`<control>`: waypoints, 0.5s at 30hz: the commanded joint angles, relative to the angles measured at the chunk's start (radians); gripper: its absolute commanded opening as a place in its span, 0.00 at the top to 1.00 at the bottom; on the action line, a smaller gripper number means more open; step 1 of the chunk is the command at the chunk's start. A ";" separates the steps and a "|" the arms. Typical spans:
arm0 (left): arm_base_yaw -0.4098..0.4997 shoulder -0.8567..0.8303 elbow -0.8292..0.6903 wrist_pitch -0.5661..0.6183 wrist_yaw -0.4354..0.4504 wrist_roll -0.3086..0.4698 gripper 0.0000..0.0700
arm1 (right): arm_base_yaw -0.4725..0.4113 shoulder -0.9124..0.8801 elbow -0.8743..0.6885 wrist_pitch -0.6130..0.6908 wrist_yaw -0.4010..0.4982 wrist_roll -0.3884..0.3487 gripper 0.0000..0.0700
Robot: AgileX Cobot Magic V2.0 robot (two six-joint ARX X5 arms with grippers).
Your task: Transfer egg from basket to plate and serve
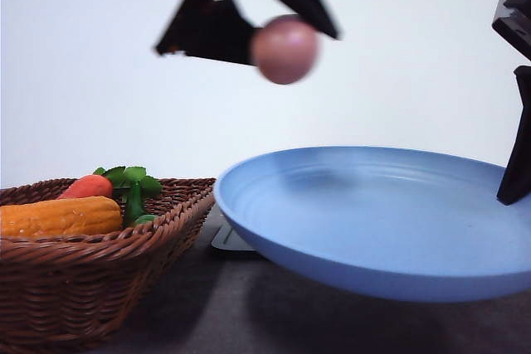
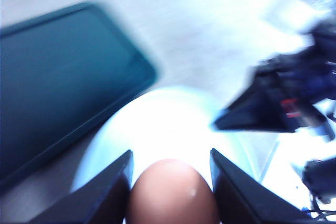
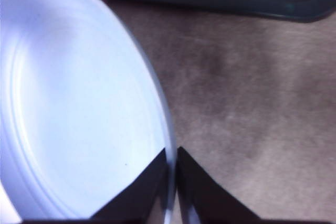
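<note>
Egg [image 1: 285, 49] in left gripper [image 1: 274, 35] above plate [image 1: 373, 230], right gripper [image 3: 171, 182] pinching rim.

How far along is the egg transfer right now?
Done: the egg is out of the basket, held in the left gripper above the plate. In hand: the right gripper pinches the plate's rim, holding it tilted off the table. Left: releasing the egg onto the plate and serving.

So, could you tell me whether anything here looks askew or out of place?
The plate is tilted and lifted off the table, pinched at its rim by the right gripper. The left gripper holds the egg above it. Nothing looks spilled or damaged.
</note>
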 commanded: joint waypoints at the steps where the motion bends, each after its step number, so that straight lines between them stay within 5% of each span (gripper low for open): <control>1: -0.040 0.042 0.017 0.014 -0.042 0.093 0.63 | 0.008 0.008 0.010 0.007 -0.017 0.017 1.00; 7: -0.123 0.148 0.017 0.030 -0.148 0.231 0.63 | 0.009 0.008 0.010 0.005 -0.051 0.017 1.00; 15: -0.146 0.192 0.017 0.049 -0.149 0.248 0.57 | 0.009 0.008 0.010 -0.023 -0.069 0.017 1.00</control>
